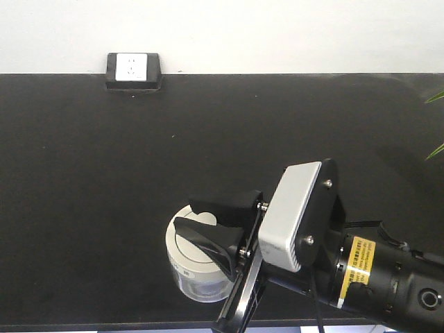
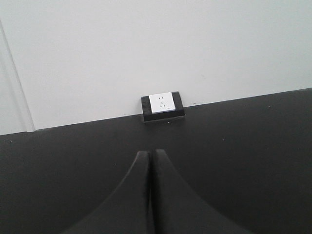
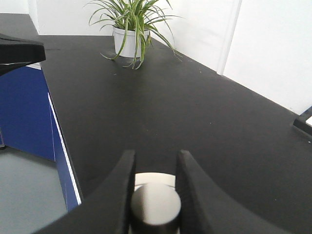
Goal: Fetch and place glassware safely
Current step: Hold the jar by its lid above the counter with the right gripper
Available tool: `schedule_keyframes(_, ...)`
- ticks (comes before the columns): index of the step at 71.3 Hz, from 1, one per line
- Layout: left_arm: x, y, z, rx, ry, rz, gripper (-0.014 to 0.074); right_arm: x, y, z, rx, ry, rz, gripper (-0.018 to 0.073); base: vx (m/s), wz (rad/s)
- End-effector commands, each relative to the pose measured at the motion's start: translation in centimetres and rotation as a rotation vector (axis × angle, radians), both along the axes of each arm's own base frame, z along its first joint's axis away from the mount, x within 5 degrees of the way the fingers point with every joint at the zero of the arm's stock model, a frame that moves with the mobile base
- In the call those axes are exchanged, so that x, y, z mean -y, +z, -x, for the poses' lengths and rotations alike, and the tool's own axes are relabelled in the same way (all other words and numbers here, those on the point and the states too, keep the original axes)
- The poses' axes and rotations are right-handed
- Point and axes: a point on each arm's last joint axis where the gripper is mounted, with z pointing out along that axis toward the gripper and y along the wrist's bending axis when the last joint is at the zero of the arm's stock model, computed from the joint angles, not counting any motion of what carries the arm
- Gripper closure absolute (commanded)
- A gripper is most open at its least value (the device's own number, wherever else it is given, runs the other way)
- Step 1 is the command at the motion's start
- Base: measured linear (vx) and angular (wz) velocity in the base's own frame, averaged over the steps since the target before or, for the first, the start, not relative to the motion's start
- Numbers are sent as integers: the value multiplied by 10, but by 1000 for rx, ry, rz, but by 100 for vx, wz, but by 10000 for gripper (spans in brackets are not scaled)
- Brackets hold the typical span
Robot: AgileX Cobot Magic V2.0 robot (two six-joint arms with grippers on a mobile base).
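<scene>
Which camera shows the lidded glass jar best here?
Exterior front-facing: the jar shows its cream lid and clear body, partly under the right gripper. Right wrist shows mostly the lid's knob between the fingers. Left wrist shows none of it.

The glass jar (image 1: 198,286) is standing upright on the black tabletop (image 1: 104,173), sitting toward 6 o'clock in the front view, close to the near edge; it is squat and clear, wearing a round cream-white lid (image 1: 180,244); the lid's raised knob (image 3: 156,209) is sitting between the fingers of the right gripper (image 3: 156,158), which are flanking it at 3 and 9 o'clock.
</scene>
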Motion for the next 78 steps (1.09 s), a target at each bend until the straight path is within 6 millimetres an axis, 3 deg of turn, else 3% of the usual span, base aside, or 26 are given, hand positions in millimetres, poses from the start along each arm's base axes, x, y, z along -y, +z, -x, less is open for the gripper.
schedule_keyframes(1, 0, 14, 2, 83, -7, 14, 603, -1, 23, 4, 61, 40, -116, 559, 6, 4)
schedule_keyframes(78, 0, 14, 2, 83, -7, 14, 603, -1, 23, 4, 61, 40, -116, 559, 3, 2)
